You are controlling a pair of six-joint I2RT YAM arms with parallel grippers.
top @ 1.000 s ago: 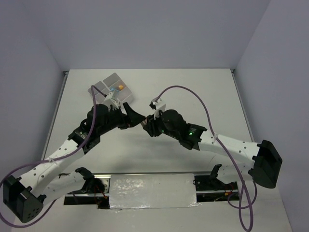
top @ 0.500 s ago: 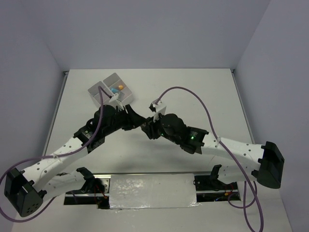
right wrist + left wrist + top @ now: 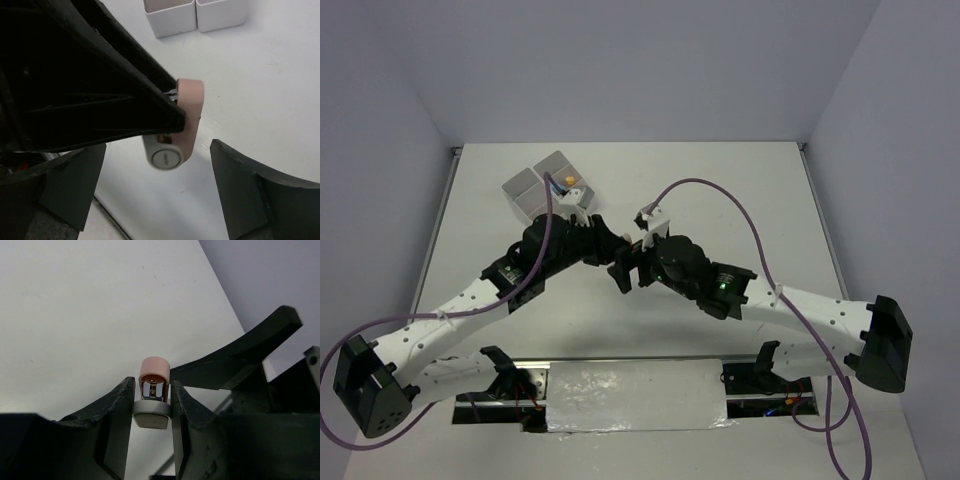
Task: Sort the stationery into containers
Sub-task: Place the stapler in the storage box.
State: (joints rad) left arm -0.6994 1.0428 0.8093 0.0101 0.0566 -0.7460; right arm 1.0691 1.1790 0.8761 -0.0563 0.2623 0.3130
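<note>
Containers [image 3: 548,187] sit far-left on the counter [image 3: 740,190]. Left hand [image 3: 152,405] is clamped tight on the pink stapler [image 3: 154,371], up off the mid-counter. Right hand [image 3: 618,272] is spread wide, one finger either side of that stapler, not touching.

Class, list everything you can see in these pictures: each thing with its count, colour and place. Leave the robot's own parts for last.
container block: one, white, four compartments, far left of the table.
orange item: one, inside a compartment; too small to identify.
small stapler: one, pink and white, held mid-table.
table: one, white.
silver sheet: one, near edge, between the arm bases.
cables: two, purple, one per arm.
left gripper: black, shut on the pink stapler.
right gripper: black, open, fingers either side of the stapler, not touching it.
</note>
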